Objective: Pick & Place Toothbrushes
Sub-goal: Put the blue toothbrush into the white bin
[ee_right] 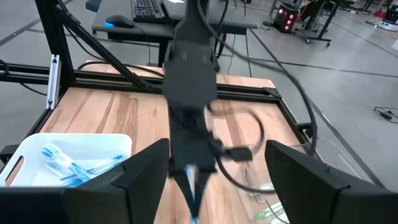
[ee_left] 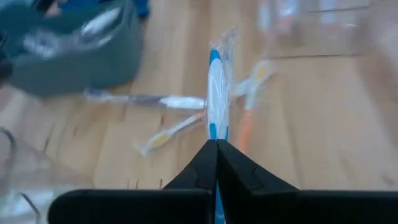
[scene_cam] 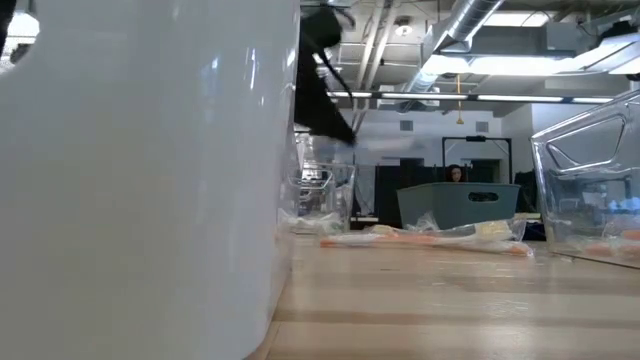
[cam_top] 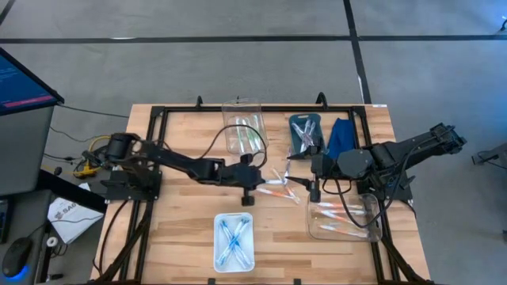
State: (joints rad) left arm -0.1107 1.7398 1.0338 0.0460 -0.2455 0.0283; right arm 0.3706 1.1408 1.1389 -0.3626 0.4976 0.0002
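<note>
Left gripper [ee_left: 216, 149] pinches what looks like a blue toothbrush [ee_left: 216, 93]; right gripper [ee_right: 217, 180] gapes.

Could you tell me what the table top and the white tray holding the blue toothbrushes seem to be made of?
The light striped table top looks like wood, probably butcher-block planks with a smooth finish: parallel strips and grain lines show. The white rectangular tray looks like opaque moulded plastic, smooth and slightly glossy, with rounded corners; ceramic cannot be ruled out. The blue-and-white toothbrushes in it appear plastic.

A folded blue cloth [cam_top: 341, 134] lies beside a teal bin [cam_top: 305, 133] on the wooden table [cam_top: 182, 237].
</note>
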